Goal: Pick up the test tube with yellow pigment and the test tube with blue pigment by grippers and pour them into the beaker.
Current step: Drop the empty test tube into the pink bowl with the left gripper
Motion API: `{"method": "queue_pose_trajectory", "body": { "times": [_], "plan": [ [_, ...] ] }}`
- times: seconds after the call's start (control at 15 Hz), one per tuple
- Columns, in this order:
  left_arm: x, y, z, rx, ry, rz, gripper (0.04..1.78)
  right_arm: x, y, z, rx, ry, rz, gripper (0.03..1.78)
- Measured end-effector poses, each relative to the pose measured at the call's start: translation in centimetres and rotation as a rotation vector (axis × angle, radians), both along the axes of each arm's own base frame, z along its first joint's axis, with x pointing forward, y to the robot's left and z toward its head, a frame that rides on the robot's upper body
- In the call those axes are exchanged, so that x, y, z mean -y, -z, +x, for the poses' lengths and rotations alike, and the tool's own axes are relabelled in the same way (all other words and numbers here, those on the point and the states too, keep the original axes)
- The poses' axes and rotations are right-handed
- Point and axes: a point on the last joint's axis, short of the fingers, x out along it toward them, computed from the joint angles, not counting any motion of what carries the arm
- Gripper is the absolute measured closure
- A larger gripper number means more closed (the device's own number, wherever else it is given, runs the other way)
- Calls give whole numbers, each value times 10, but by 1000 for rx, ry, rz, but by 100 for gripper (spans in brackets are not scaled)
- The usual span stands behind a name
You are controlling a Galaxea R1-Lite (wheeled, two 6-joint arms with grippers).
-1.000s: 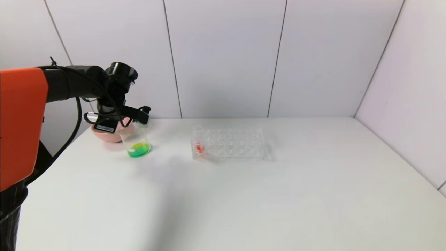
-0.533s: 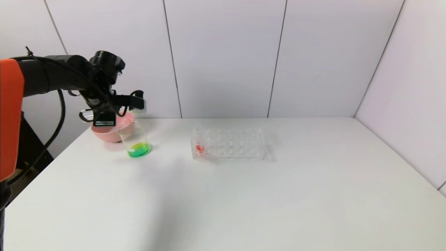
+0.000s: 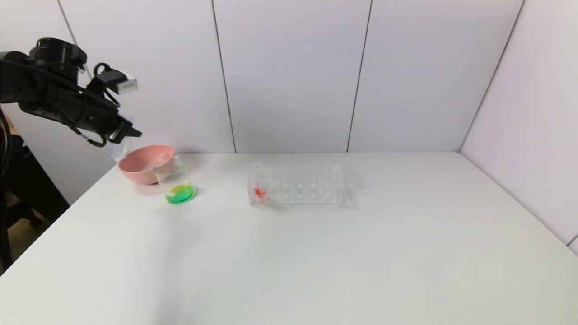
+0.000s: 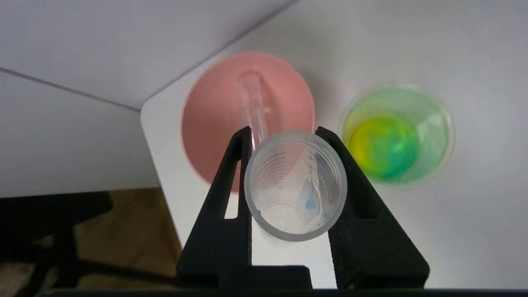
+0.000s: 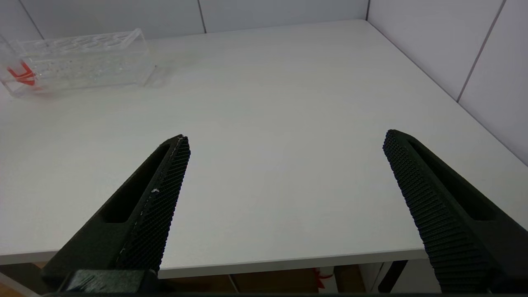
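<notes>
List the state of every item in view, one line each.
Left gripper: shut on the blue-pigment test tube, raised above the pink bowl.
Blue-pigment test tube: nearly empty, a blue trace left.
Beaker: upright, holding green-yellow liquid.
Pink bowl: an empty test tube lies in it.
Tube rack: one orange-red tube standing in it.
Right gripper: open, idle.

pink bowl (image 3: 145, 163), green-yellow liquid in beaker (image 3: 179, 194), black tool (image 4: 288, 140)

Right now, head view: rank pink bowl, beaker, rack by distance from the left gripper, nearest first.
Left gripper is raised at far left.
1. Pink bowl, just below it.
2. Beaker, right of the bowl, close to it.
3. Rack, mid-table.
</notes>
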Motion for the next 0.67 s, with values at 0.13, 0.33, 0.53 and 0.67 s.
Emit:
{"method": "queue_pose_trajectory", "body": {
  "times": [0.13,0.33,0.53,0.67],
  "plan": [
    [-18,-7,9,138,26,-177,129,0,0,0,0,0,0,10],
    [-34,-5,29,287,48,-349,129,0,0,0,0,0,0,10],
    [-42,16,43,276,17,-416,129,0,0,0,0,0,0,10],
    [-43,33,49,230,7,-428,129,0,0,0,0,0,0,10]
  ]
}}
